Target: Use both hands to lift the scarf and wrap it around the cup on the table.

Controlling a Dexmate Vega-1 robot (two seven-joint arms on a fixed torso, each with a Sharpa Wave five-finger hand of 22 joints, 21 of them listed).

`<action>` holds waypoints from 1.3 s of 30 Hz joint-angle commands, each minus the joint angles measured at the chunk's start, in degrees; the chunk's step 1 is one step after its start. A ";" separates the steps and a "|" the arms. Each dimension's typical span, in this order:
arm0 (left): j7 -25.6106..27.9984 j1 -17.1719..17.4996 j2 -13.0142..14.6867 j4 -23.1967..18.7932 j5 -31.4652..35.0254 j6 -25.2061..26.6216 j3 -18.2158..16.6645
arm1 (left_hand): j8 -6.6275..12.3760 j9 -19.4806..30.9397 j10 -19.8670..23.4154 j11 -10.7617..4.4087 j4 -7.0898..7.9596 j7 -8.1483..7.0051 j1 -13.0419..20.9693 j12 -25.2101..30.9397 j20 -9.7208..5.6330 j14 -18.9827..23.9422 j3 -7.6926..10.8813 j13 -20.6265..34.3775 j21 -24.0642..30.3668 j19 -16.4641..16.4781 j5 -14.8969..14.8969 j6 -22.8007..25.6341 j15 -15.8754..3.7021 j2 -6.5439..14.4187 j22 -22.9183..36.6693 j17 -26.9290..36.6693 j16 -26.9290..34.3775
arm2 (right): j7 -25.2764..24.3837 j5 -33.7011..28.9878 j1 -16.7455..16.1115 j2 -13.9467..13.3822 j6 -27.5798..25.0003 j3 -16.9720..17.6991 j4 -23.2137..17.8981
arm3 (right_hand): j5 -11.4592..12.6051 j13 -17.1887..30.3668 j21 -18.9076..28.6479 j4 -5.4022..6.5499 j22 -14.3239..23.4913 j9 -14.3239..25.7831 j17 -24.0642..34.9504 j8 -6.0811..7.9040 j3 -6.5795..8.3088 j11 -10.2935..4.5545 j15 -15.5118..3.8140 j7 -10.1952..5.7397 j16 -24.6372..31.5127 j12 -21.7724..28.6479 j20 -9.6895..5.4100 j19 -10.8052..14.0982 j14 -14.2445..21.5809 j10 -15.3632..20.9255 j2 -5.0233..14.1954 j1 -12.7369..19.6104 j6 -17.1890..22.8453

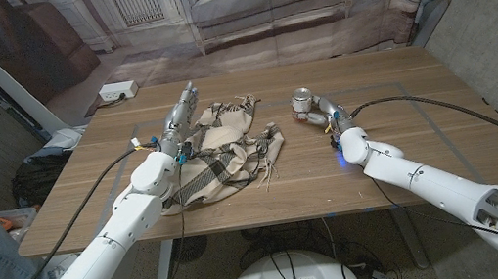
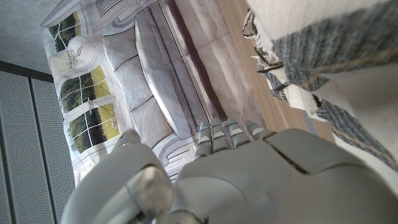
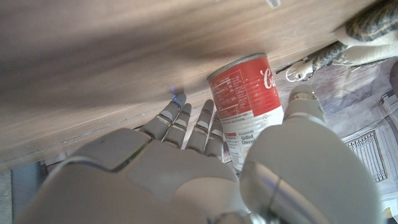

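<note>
Left hand (image 1: 185, 111) reaches toward the table's (image 1: 427, 138) far edge, fingers stretched out straight and close together, along the left margin of the scarf (image 1: 221, 153); it grips nothing that can be seen, and whether its underside touches the cloth cannot be told. Left wrist view: palm side of the hand (image 2: 249, 180) with fingertips extended, cream-and-grey plaid scarf (image 2: 323, 56) below it on the wood. The scarf lies crumpled a little left of the table's middle, fringe trailing toward the right. Right hand (image 1: 316, 110) is at the cup (image 1: 302, 101) (a red-and-white labelled can, by the right wrist view), right of centre toward the far edge. Fingers (image 3: 186, 127) extended on one side of the can (image 3: 245, 99), thumb on the other, hand open around it; actual contact cannot be confirmed. Can stands upright, well apart from the scarf body.
</note>
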 commanded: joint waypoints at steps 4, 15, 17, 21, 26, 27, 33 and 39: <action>0.26 0.33 -0.03 -0.21 -0.17 -0.10 -0.11 | -0.08 0.12 0.69 0.15 0.17 -0.07 0.12 -0.03 0.48 0.38 -0.13 0.18 -0.06 -0.21 -0.09 0.69 0.03 0.54 0.30 0.17 -0.06 | -3.77 -0.55 1.36 3.40 0.88 -1.46 5.30 | 0.51 0.50 -0.15 0.35 0.05 0.48 0.45 1.34 -0.75 -2.90 -1.10 -2.05 1.71 3.14 -0.09 3.43 6.46 8.47 1.44 -0.13 4.67; 0.29 0.56 -0.12 -0.30 -0.26 -0.64 -0.30 | -0.13 0.12 0.75 0.09 0.18 -0.20 0.19 -0.09 0.53 0.40 -0.17 0.19 -0.08 -0.26 -0.21 0.84 -0.07 0.64 0.31 0.17 -0.09 | -7.96 -2.65 1.22 3.66 -1.99 -2.13 4.21 | 1.31 2.70 -1.87 -2.11 0.14 1.77 0.43 6.36 0.32 -6.63 -7.95 -5.37 3.68 10.70 -3.79 6.62 25.91 26.99 4.68 7.41 20.21; 0.23 0.60 -0.16 -0.28 -0.33 -0.72 -0.32 | -0.10 0.12 0.84 0.11 0.19 -0.26 0.20 -0.09 0.51 0.49 -0.18 0.19 -0.08 -0.26 -0.24 1.00 -0.06 0.68 0.31 0.18 -0.07 | -8.04 -3.06 1.26 3.39 -2.21 -2.36 3.87 | 1.43 2.85 -1.92 -2.45 0.16 1.88 0.44 6.37 0.80 -6.62 -8.48 -5.46 3.66 10.78 -4.20 6.81 26.66 27.23 5.23 8.63 20.16; 0.62 0.82 -0.10 -0.69 -0.49 -0.21 -0.39 | -0.09 0.13 1.06 0.11 0.20 -0.22 0.21 -0.04 0.52 0.60 -0.21 0.19 -0.07 -0.25 -0.29 1.14 -0.16 0.72 0.31 0.18 -0.05 | -9.84 -3.96 0.38 2.50 -2.63 -2.04 1.72 | 1.52 3.18 -1.71 -2.92 0.22 2.10 0.42 6.68 1.75 -6.57 -9.46 -5.27 3.55 11.33 -5.08 7.97 28.08 28.90 6.35 11.02 20.81; 3.53 1.57 1.28 -3.61 0.68 3.03 -0.58 | 0.20 0.15 2.37 -0.08 -0.44 -0.05 1.90 0.20 1.09 1.71 0.65 0.19 0.12 0.39 -0.54 2.47 -0.18 2.02 0.28 0.09 0.17 | -11.79 -4.36 -2.07 0.54 -3.31 -0.48 -3.38 | 1.39 3.45 -1.45 -2.87 0.28 2.09 0.44 7.29 2.67 -6.55 -10.36 -4.88 3.53 11.89 -5.66 9.26 29.77 30.95 7.78 12.80 22.45; 3.92 1.71 1.59 -4.15 1.00 3.43 -0.62 | 0.20 0.15 2.43 0.08 -0.69 -0.01 2.47 0.16 1.36 1.81 0.95 0.19 0.13 0.46 -0.60 2.59 0.01 2.39 0.27 0.07 0.15 | -11.99 -4.29 -2.61 0.20 -3.57 -0.07 -4.47 | 1.35 3.47 -1.40 -2.83 0.29 2.08 0.43 7.31 2.73 -6.54 -10.39 -4.86 3.49 11.94 -5.75 9.42 29.82 31.16 7.90 12.88 22.53; 7.39 3.12 4.01 -8.36 5.00 5.13 -0.90 | 0.46 0.18 4.47 -0.56 -3.33 -0.47 7.28 0.40 1.28 3.13 2.83 0.20 0.24 1.27 -1.36 4.22 -0.31 3.73 0.20 -0.06 0.13 | -12.30 -3.68 -5.81 -1.71 -4.63 2.09 -10.36 | 1.12 3.53 -1.41 -2.54 0.32 2.02 0.45 7.26 2.81 -6.50 -10.36 -4.81 3.33 12.06 -5.76 9.58 29.95 31.71 8.27 12.87 22.56; 12.67 4.99 7.15 -13.30 11.41 8.84 -1.32 | 0.80 0.22 6.41 -0.67 -5.41 -0.96 10.72 0.67 1.34 4.69 3.90 0.24 0.38 2.04 -2.04 6.12 -0.66 3.97 0.24 -0.08 0.29 | -12.91 -3.75 -8.48 -2.81 -5.35 3.69 -15.03 | 0.87 3.54 -1.44 -2.23 0.35 1.97 0.48 7.17 2.77 -6.46 -10.08 -4.51 3.09 11.91 -5.63 9.64 29.79 31.54 8.51 12.62 22.53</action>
